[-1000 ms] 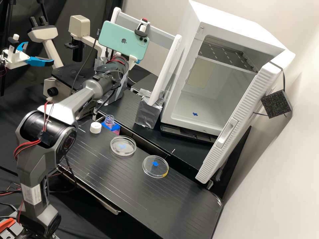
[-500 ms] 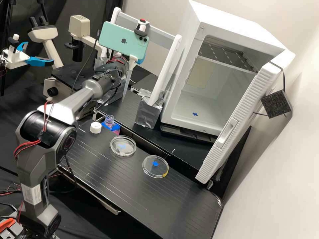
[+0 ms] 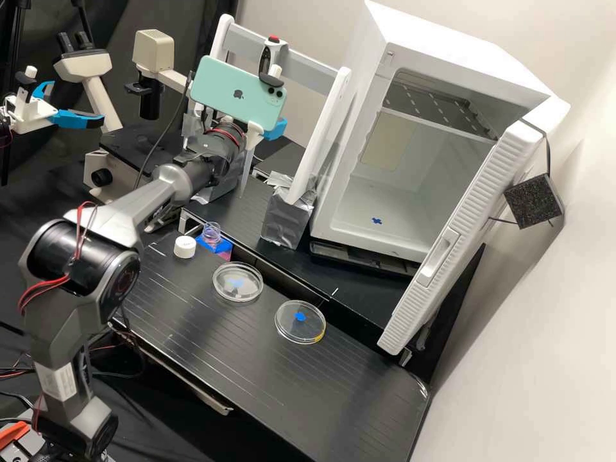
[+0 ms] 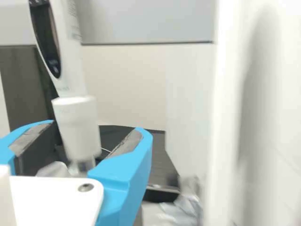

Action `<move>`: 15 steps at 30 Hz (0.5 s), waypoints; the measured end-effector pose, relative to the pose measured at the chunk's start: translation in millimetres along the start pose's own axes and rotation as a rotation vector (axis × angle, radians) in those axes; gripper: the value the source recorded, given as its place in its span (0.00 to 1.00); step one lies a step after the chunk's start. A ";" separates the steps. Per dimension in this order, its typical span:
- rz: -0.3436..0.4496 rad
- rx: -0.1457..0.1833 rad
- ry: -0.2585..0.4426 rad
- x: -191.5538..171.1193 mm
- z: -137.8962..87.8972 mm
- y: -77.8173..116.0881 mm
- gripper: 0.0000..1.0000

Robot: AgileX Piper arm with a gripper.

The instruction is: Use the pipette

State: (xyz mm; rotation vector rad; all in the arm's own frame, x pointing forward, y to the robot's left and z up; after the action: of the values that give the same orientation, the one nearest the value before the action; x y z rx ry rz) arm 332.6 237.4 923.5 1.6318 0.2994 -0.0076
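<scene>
Wrist view: the gripper (image 4: 96, 128) has its blue fingers spread wide, an electronic pipette (image 4: 70, 52) between them, unclamped. High view: the pipette is at the white rack (image 3: 324, 128); before the rack sit an uncapped bottle (image 3: 212, 233), its screw cap (image 3: 185, 246) and two petri dishes (image 3: 251, 290). The pipette has just been released; only backing away seems left.

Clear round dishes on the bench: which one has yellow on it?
The clear dish farther from the white cap. It has a yellow patch at its edge and a vivid blue mark; the other dish has a paler blue mark.
</scene>
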 end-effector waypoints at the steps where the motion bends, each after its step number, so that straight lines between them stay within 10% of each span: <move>1: 0.002 0.001 -0.011 -6.7 3.6 0.0 1.00; 9: 0.163 0.019 -0.196 -87.8 36.9 -3.8 1.00; 12: 0.370 -0.066 -0.348 -105.8 80.8 -14.5 1.00; 15: 0.615 0.023 -0.224 -120.1 97.3 -17.2 1.00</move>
State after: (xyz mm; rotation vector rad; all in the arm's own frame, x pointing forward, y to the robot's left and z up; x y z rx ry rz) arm 230.4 120.2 920.3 1.6706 -0.3810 0.2717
